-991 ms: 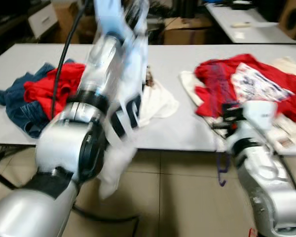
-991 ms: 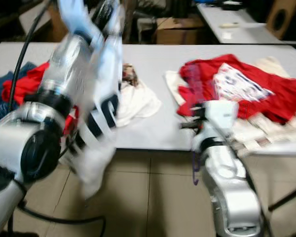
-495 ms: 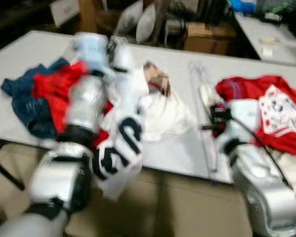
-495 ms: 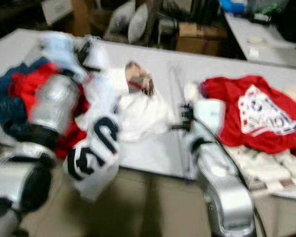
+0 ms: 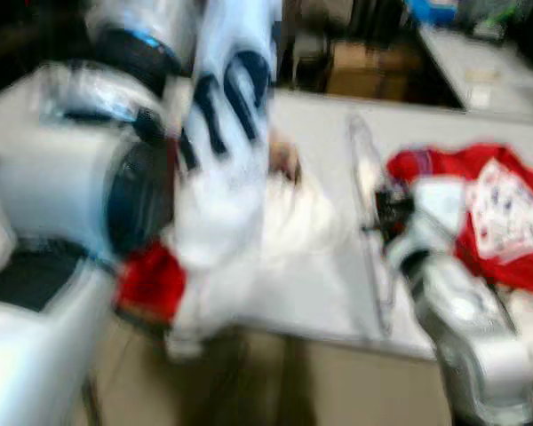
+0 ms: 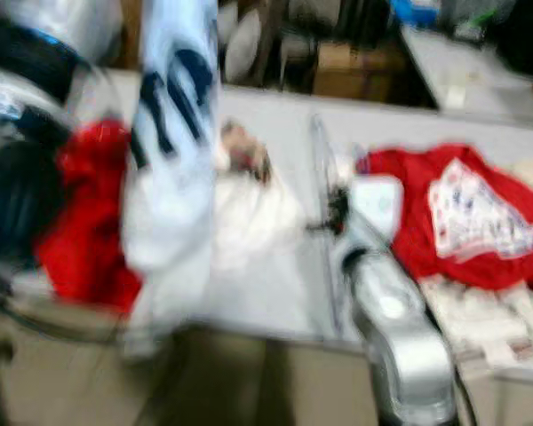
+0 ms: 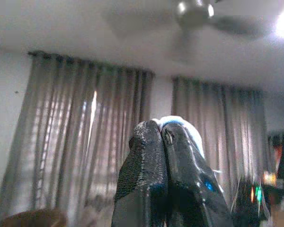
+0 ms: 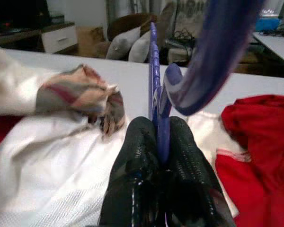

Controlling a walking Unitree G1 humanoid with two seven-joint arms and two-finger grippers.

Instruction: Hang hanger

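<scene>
The left tool is now pointing up toward the ceiling, its two black fingers clenched on a scrap of pale cloth. Half a second ago that arm was lower, over the pile at the left of the frame; now it is rising, and the white garment with dark lettering is hanging from it in the upper left of the left eye view, its lower part draping down in front of the surface. The head views are blurred and the whole picture has shifted, so the camera is moving too.

The right tool is gripping the purple hanger between its pads, at centre right of the eye views, over the surface just left of the red printed shirt. The hanger's thin frame is stretching away across the surface toward the top of the frame.

A red garment is lying at the left, and a white cloth with a plaid piece on it is lying in the middle.

With the garment lifted and the hanger held, the two are still apart; the garment is not yet on the hanger.
</scene>
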